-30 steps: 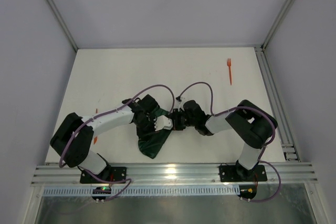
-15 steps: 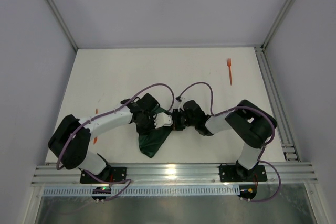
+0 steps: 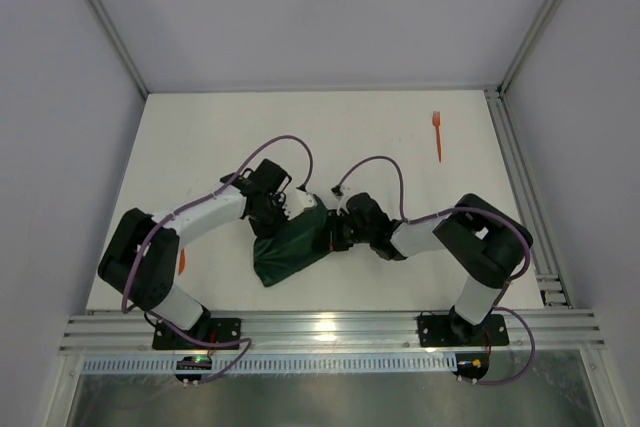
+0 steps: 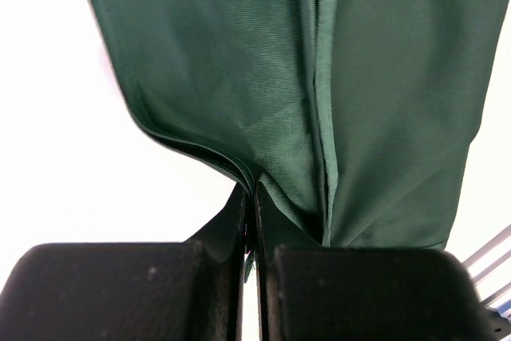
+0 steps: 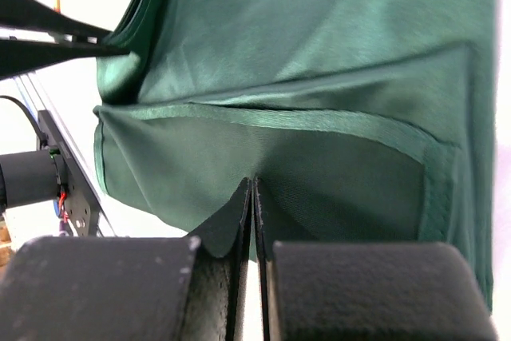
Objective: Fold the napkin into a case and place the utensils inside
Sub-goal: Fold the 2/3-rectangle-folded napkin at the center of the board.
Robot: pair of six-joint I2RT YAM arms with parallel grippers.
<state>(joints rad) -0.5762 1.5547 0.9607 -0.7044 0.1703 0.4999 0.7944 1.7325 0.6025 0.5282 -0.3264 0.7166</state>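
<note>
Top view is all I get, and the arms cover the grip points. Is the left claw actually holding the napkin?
Observer: Yes. The left wrist view shows the left claw shut on a folded edge of the napkin.
Operator: And the right?
Observer: The right claw is shut too, pinching the cloth near a hemmed edge.
Operator: Single layer there?
Observer: No, that hem lies across another layer of napkin.

One napkin [image 3: 287, 250], two utensils [image 3: 437, 135] [image 3: 181, 264]
</note>
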